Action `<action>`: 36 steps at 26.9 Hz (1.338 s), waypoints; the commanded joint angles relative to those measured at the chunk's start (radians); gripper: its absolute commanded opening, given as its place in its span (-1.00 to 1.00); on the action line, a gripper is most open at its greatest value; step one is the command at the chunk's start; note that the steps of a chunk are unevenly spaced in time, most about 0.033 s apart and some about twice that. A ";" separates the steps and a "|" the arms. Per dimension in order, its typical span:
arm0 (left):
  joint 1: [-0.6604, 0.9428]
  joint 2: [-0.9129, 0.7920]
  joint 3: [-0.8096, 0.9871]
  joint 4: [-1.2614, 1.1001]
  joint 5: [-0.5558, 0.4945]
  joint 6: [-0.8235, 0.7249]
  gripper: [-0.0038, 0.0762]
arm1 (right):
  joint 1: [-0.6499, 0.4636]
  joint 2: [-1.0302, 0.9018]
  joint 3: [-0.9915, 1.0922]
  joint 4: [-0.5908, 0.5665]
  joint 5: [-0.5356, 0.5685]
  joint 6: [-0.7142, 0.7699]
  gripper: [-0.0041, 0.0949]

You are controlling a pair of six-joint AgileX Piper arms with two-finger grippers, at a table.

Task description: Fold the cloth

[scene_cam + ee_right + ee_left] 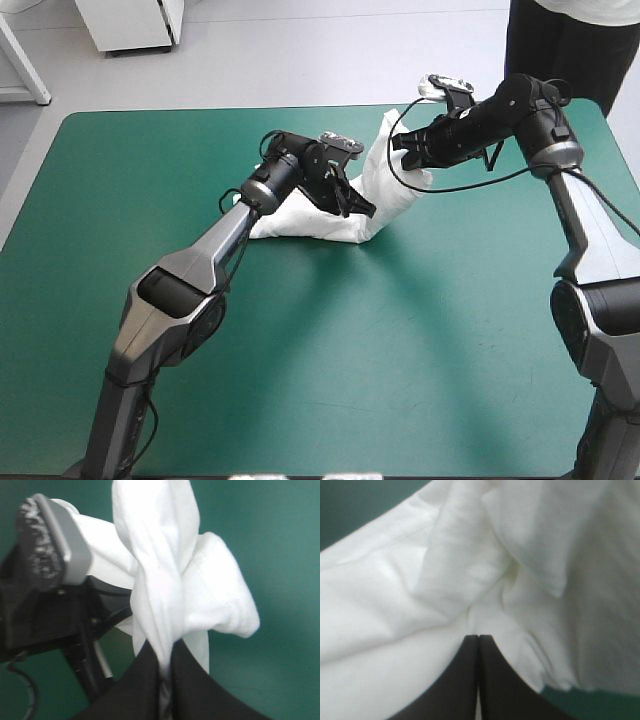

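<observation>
The teal-green cover (330, 380) lies flat on the table. The white T-shirt (300, 222) sits in a bunch near the far middle. The left gripper (362, 208) pinches its low part, close to the cover. The right gripper (400, 143) pinches a twisted strip and holds it up.

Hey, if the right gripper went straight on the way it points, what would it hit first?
The T-shirt: the right gripper is shut on it, and twisted cloth stands directly ahead. Beyond, the left gripper looks slightly off to the side, though depth is unclear.
</observation>
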State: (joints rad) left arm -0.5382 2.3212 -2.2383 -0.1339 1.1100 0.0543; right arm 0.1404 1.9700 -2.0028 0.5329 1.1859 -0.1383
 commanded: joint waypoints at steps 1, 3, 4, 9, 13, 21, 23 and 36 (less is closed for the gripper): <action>0.009 -0.147 -0.030 0.033 0.074 -0.006 -0.93 | 0.003 -0.066 -0.037 0.038 -0.036 -0.016 -0.95; 0.014 -0.176 -0.019 0.045 0.095 -0.016 -0.93 | 0.002 -0.066 -0.037 0.045 -0.036 -0.021 -0.95; 0.015 -0.198 -0.003 0.062 0.095 -0.016 -0.93 | 0.005 -0.066 -0.037 0.052 -0.036 -0.023 -0.95; 0.027 -0.358 0.176 0.125 0.061 -0.022 -0.93 | 0.005 -0.066 -0.037 0.082 -0.039 -0.035 -0.95; 0.033 -0.557 0.481 0.252 -0.013 -0.091 -0.93 | 0.005 -0.066 -0.037 0.116 -0.044 -0.053 -0.95; 0.080 -0.974 0.950 0.225 -0.083 -0.118 -0.93 | 0.086 -0.064 -0.037 0.135 -0.154 -0.098 -0.95; 0.087 -1.049 0.993 0.215 -0.083 -0.118 -0.93 | 0.128 -0.063 -0.037 0.115 -0.202 -0.098 -0.95; 0.094 -1.169 1.014 0.025 0.058 -0.111 -0.93 | 0.372 0.135 -0.037 0.166 -0.534 -0.093 -0.95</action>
State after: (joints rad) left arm -0.4463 1.1768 -1.2001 -0.0606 1.1896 -0.0547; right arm 0.4895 2.1303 -2.0074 0.6225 0.7373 -0.2248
